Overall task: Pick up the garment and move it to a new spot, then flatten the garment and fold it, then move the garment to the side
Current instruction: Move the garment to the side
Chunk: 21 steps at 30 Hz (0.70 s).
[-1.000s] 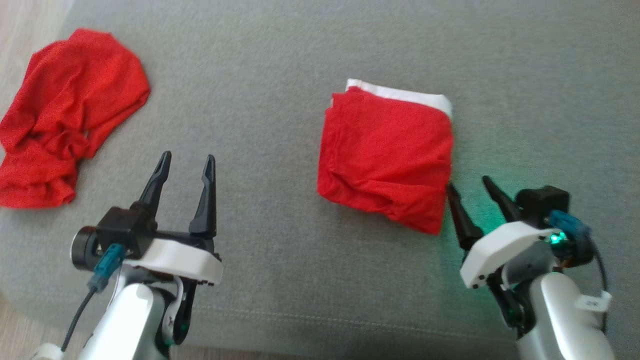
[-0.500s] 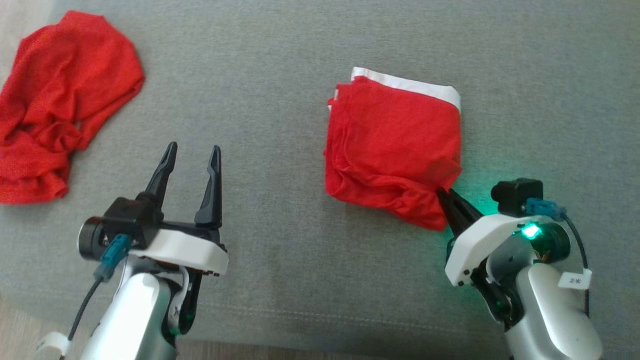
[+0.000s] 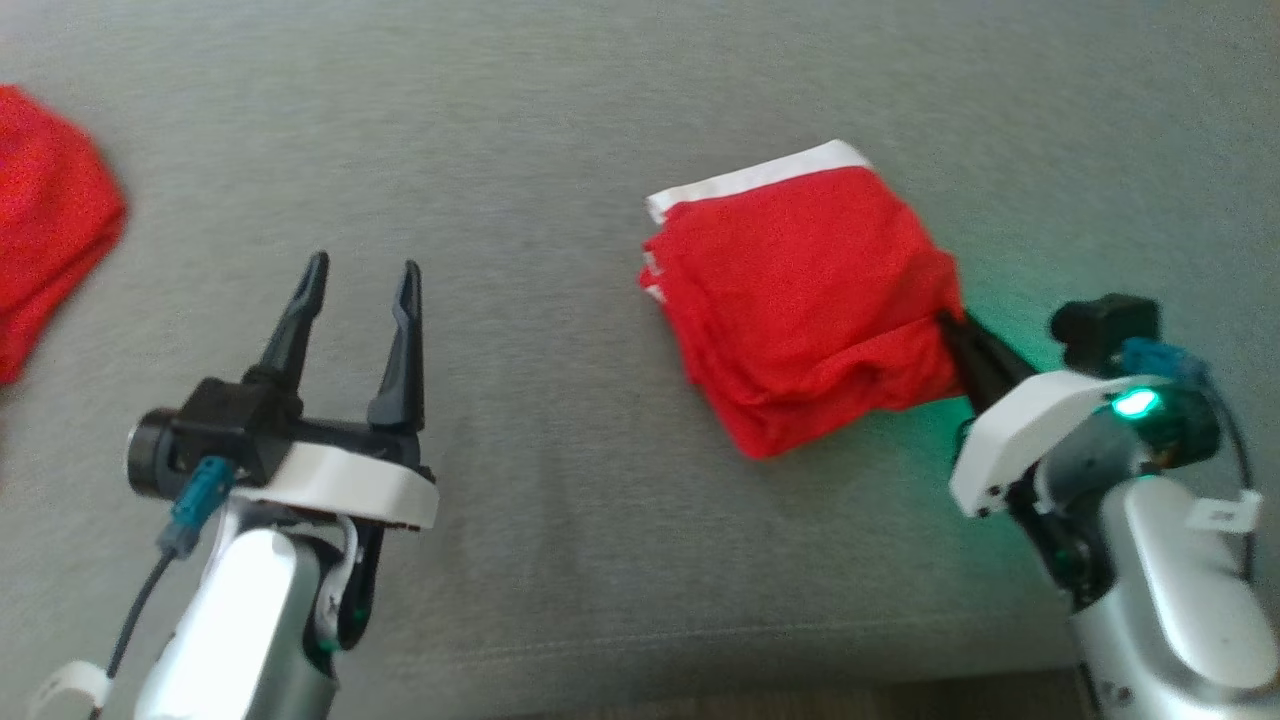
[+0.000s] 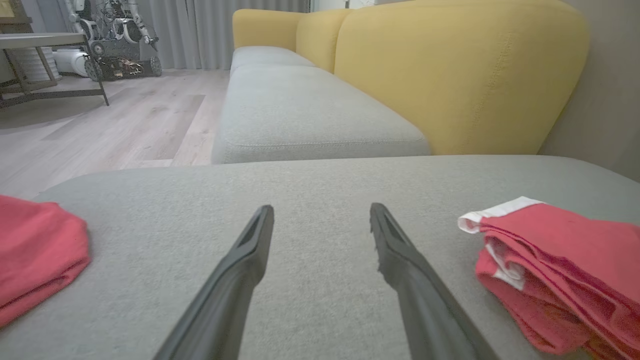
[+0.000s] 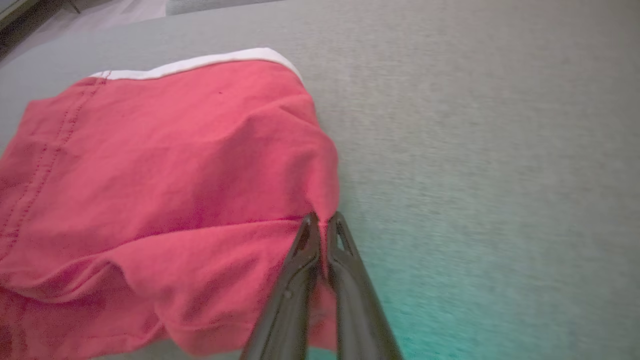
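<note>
Head view: a grey cushion (image 3: pixel 560 120) carried a folded garment (image 3: pixel 800 300), red with a white band (image 3: pixel 760 178) along its far edge, lying right of the cushion's middle. A second red cloth (image 3: pixel 50 240), crumpled, lay at the cushion's left edge, well apart from the garment. From the left wrist, a yellow backrest (image 4: pixel 450 75) rose behind the cushion and another seat (image 4: pixel 310 110) ran on beyond it. A wooden floor (image 4: pixel 100 125), a table (image 4: pixel 40 40) and grey curtains (image 4: pixel 210 30) showed toward that view's upper left.

The right gripper (image 3: pixel 948 322) reached in low from the cushion's near edge, on the right, its forearm angled up and leftward. A green light (image 3: pixel 1132 404) glowed on its wrist and tinted the grey fabric beside it. Its jaws were clenched on the garment's right edge. In the right wrist view the two dark fingers (image 5: pixel 295 290) met with a fold of red fabric pinched between them, and the fabric rose to a small peak at the pinch.

The left gripper (image 3: pixel 363 265) hovered over the cushion's near left part, fingers pointing away from the robot, jaws spread wide and holding nothing. A stretch of grey cushion lay between it and the garment, with the crumpled cloth off to its other side.
</note>
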{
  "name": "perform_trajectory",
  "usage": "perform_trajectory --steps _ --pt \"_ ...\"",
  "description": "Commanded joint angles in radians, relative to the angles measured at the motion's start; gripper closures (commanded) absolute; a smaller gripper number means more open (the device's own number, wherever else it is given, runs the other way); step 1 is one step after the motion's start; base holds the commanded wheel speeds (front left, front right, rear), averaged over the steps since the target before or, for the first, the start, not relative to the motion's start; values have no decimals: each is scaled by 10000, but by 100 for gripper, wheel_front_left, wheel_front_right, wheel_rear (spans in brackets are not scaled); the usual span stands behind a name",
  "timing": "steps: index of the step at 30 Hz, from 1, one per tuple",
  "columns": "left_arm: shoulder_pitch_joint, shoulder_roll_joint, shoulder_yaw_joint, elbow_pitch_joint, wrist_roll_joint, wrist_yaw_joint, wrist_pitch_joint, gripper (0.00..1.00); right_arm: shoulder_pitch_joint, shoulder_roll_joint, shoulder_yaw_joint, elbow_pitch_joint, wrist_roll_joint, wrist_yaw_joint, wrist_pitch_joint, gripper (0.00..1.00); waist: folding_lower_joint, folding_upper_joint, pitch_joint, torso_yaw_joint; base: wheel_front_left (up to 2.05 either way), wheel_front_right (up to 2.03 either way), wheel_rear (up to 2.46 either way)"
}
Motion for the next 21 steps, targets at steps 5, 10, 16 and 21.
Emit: perform_trajectory --steps 5,10,16,21 --pt "-678 488 447 -620 194 -27 -25 0 -671 -479 -294 -581 87 65 111 100 -1 0 767 -1286 0 0 0" --pt "-1180 762 463 -987 338 -92 228 0 -1623 -1007 -929 -365 293 65 -48 100 -1 0 1434 -1869 0 0 0" --pt "-1798 909 394 -1444 510 -120 532 0 -2803 -1036 -2083 410 481 65 -686 100 -1 0 2159 -2120 0 0 0" --pt "-2112 1000 308 -1722 586 -171 735 0 -3511 -886 -2985 1110 553 65 -1228 100 -1 0 2576 -2214 0 0 0"
